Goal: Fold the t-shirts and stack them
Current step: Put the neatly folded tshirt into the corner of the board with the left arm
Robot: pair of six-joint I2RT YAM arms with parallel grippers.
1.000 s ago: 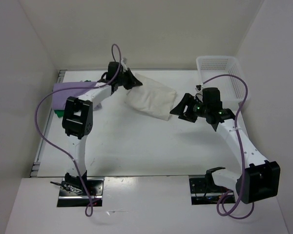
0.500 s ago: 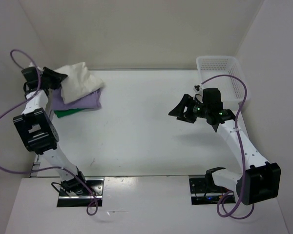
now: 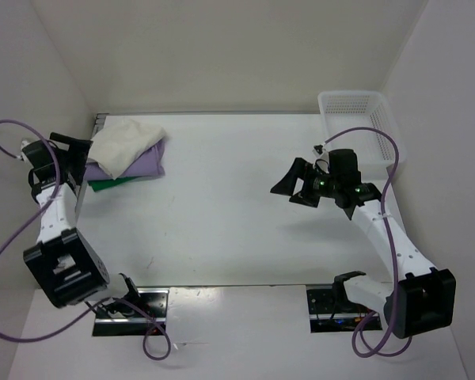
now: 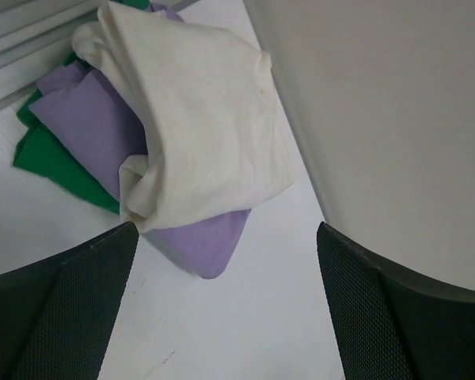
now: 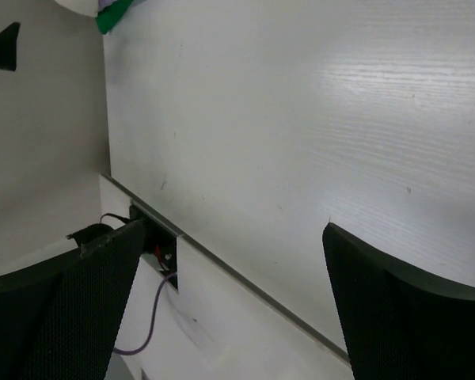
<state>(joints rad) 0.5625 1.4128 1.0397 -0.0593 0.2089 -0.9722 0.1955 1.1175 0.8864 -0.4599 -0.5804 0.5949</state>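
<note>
The three t-shirts lie in one pile at the table's far left corner. The green t-shirt is at the bottom, the lavender t-shirt on it, and the cream t-shirt loosely bunched on top. My left gripper hangs just left of the pile, open and holding nothing. In the left wrist view its gripper frames the cream t-shirt, the lavender t-shirt and the green t-shirt ahead. My right gripper hovers open over bare table at the right; in its own view the gripper is empty.
A white mesh basket stands at the back right corner. Walls close the table in at the back and on both sides. The right wrist view shows the table's near edge with a base cut-out and cable.
The left arm swung the cream t-shirt from the table's middle onto the pile at the left, opened its jaws and drew back leftward. The right gripper barely moved.
</note>
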